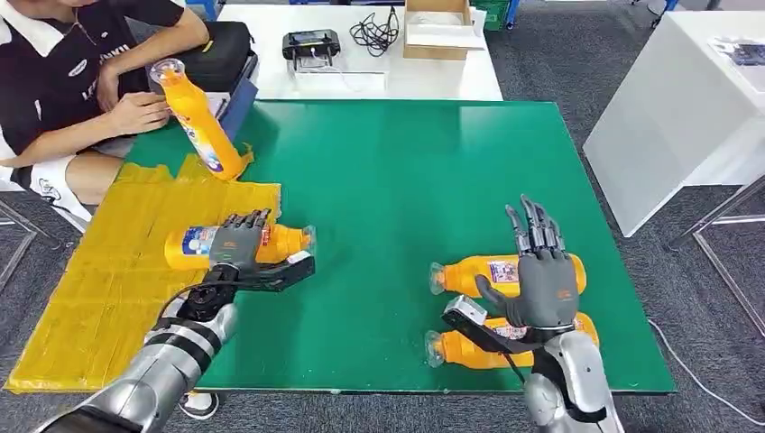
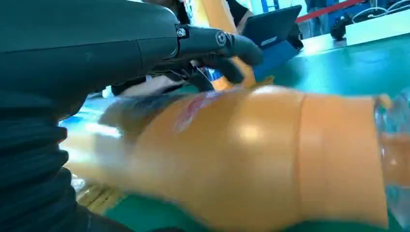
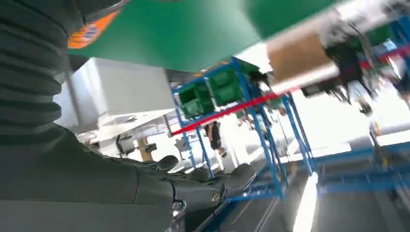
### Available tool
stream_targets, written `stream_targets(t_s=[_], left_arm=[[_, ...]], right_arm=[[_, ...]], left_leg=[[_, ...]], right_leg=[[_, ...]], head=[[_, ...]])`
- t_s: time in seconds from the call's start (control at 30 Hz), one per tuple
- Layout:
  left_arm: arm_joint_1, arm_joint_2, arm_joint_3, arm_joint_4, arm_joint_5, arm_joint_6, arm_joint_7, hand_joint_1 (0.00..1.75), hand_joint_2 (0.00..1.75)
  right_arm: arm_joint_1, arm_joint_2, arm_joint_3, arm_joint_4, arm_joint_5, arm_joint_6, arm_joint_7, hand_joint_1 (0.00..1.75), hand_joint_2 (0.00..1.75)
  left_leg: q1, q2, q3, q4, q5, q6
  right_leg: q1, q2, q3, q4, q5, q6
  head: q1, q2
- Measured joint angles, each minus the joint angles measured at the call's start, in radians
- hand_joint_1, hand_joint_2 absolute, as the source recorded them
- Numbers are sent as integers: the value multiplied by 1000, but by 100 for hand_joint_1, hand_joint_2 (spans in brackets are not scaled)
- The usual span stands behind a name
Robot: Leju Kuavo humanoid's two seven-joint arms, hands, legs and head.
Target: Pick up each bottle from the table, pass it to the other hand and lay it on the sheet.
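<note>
From the head view: left hand (image 1: 242, 242) wrapped over a bottle in the left hand (image 1: 236, 244), lying on its side right at the near right edge of the yellow sheet (image 1: 108, 280), cap end out over the green worktop (image 1: 397, 171), base end over the sheet. Hard to say whether resting or just above the surface. Right hand (image 1: 539, 271) raised above the worktop near its right front corner, fingers (image 1: 534, 225) spread and straight, holding nothing. Beneath and just behind that hand, two bottles on their sides, a farther bottle (image 1: 469, 273) and a nearer bottle (image 1: 465, 350), side by side and close to the front edge, not yet picked up. At the far left corner, a tilted bottle (image 1: 197, 117) standing on the sheet's far edge, steadied by a person's hand (image 1: 137, 112). From the left wrist view: orange bottle body (image 2: 251, 154) close under the dark fingers (image 2: 220, 48), blurred, with green worktop beneath and yellow sheet at its base end. From the right wrist view: open fingers (image 3: 227, 181) against blue shelving, a corner of green worktop (image 3: 193, 29) and an orange label (image 3: 89, 31), nothing in the grasp. Judged so: one bottle at the laying-down step, two left on the worktop to pick, pass and lay; the tilted one probably already delivered.
</note>
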Motion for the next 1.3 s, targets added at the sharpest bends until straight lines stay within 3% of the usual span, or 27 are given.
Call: stream_targets(t_s=[0.43,0.57,0.67,0.93,0.97,1.0,1.03,1.07,1.1,1.13,1.17,1.3], left_arm=[[-10,-30,27,53,34,31,-29,0,175],[13,-44,53,38,184,87,-178,0,175],[72,-59,71,-55,356,92,-313,0,175],[205,-67,28,-403,491,49,-367,0,175],[216,-67,16,-447,505,45,-374,0,175],[226,-66,6,-479,518,41,-379,0,175],[235,-66,-5,-520,540,34,-391,0,175],[242,-65,-15,-548,554,30,-399,0,175],[249,-65,-24,-575,567,26,-411,0,175],[256,-64,-33,-600,578,22,-420,0,175],[263,-64,-42,-623,585,19,-429,0,175],[286,-63,-80,-692,613,13,-452,0,175]], right_arm=[[-122,-96,1,241,24,151,50,0,175],[-173,-130,2,355,12,182,40,0,175],[-195,-158,2,426,-5,192,27,0,175],[-240,-200,0,576,-13,205,32,0,175],[-249,-202,0,598,-13,206,30,9,175],[-258,-203,0,615,-13,206,26,68,175],[-268,-204,0,638,-13,203,21,86,175],[-278,-204,0,656,-12,200,19,147,175],[-287,-204,0,674,-11,194,14,161,175],[-295,-203,1,692,-10,187,10,161,175],[-301,-203,0,708,-10,181,9,171,175],[-326,-199,1,764,-1,140,-16,175,175]], left_leg=[[0,-2,3,0,1,1],[0,-2,3,0,1,1],[-1,-3,2,0,1,1],[-1,-3,0,1,0,1],[-1,-3,0,1,0,1],[-1,-2,0,1,0,1],[0,-2,0,1,0,1],[0,-2,0,1,0,1],[0,-3,0,1,0,1],[0,-3,0,1,0,1],[0,-3,0,1,0,1],[0,-3,1,1,1,2]], right_leg=[[0,-2,4,0,0,0],[0,-2,4,0,0,1],[0,-2,3,0,0,1],[0,-2,1,0,0,1],[0,-2,1,0,0,1],[0,-2,1,0,0,1],[0,-2,1,0,0,1],[0,-2,1,0,0,1],[0,-2,1,0,0,1],[0,-2,1,0,0,1],[0,-2,2,0,0,1],[0,-2,3,0,0,1]], head=[[0,0],[0,0],[0,0],[0,0],[0,0],[0,0],[0,0],[0,0],[0,0],[0,0],[0,0],[0,0]])
